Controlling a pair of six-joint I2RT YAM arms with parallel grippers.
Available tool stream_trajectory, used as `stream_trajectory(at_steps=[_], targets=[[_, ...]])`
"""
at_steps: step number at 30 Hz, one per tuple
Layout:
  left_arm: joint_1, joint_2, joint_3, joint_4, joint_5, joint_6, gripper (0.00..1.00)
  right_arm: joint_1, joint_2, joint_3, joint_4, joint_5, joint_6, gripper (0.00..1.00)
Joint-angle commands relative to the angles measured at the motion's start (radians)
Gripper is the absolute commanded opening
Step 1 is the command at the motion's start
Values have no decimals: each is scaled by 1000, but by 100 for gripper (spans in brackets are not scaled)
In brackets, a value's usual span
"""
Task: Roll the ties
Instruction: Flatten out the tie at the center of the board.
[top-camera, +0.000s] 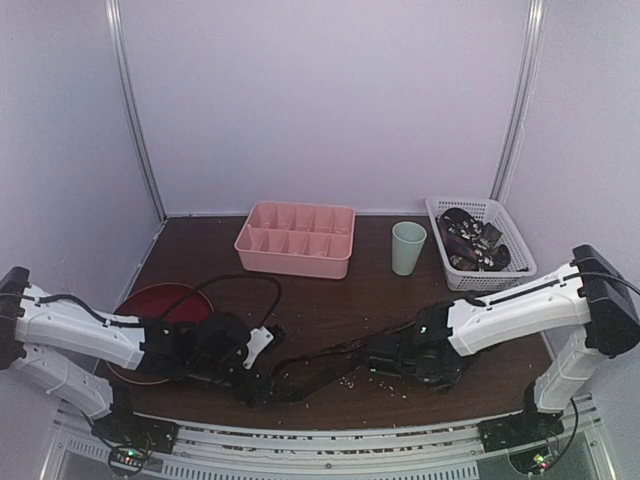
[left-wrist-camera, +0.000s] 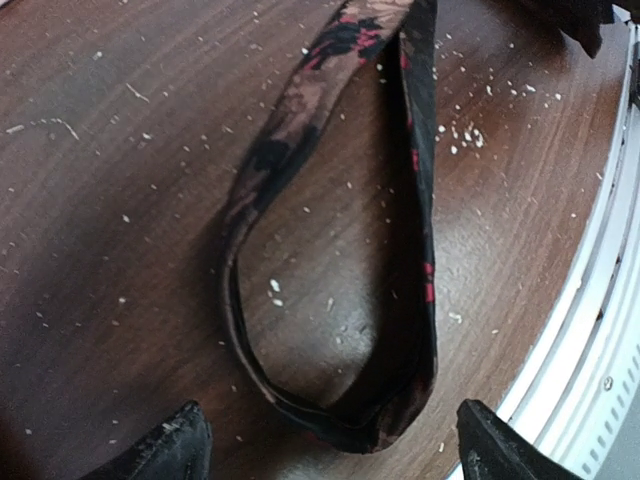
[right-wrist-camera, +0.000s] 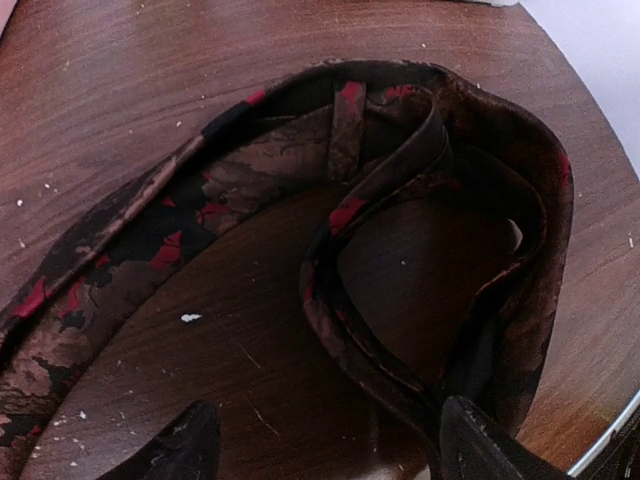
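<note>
One dark brown tie with red and black pattern (top-camera: 330, 362) lies on the table near the front edge, stretched between my two grippers. In the left wrist view its end forms an open loop (left-wrist-camera: 300, 170) standing on edge. My left gripper (left-wrist-camera: 335, 452) is open, and the bend of the loop sits just ahead of the gap between its fingertips. In the right wrist view the tie (right-wrist-camera: 250, 180) is bunched in loose folds. My right gripper (right-wrist-camera: 325, 450) is open, with its right fingertip (right-wrist-camera: 480, 445) against a fold. More ties (top-camera: 474, 243) lie in the basket.
A white basket (top-camera: 515, 245) stands at the back right, a pale green cup (top-camera: 408, 247) beside it, and a pink divided tray (top-camera: 296, 238) at the back centre. A red plate (top-camera: 160, 303) lies at the left under the left arm. A black cable (top-camera: 245, 283) loops nearby. Crumbs dot the table.
</note>
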Motion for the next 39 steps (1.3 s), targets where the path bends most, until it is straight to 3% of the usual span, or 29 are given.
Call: stream_trajectory(at_steps=[1,5,13,23,26,39], targets=[[0,-6,-33,90,32,-15,87,26,114,46,-183,53,78,77],[0,-1,-33,65,-25,-21,88,30,161,74,-232,69,82,78],[0,17,-51,71,-74,-23,84,30,94,64,-305,77,81,78],[0,1,-57,103,-37,10,84,28,11,-77,-242,24,28,78],[0,11,-62,106,-49,10,84,28,-9,-118,-157,-12,-14,78],[0,47,-82,166,-77,-16,82,28,24,-179,15,-60,-116,76]])
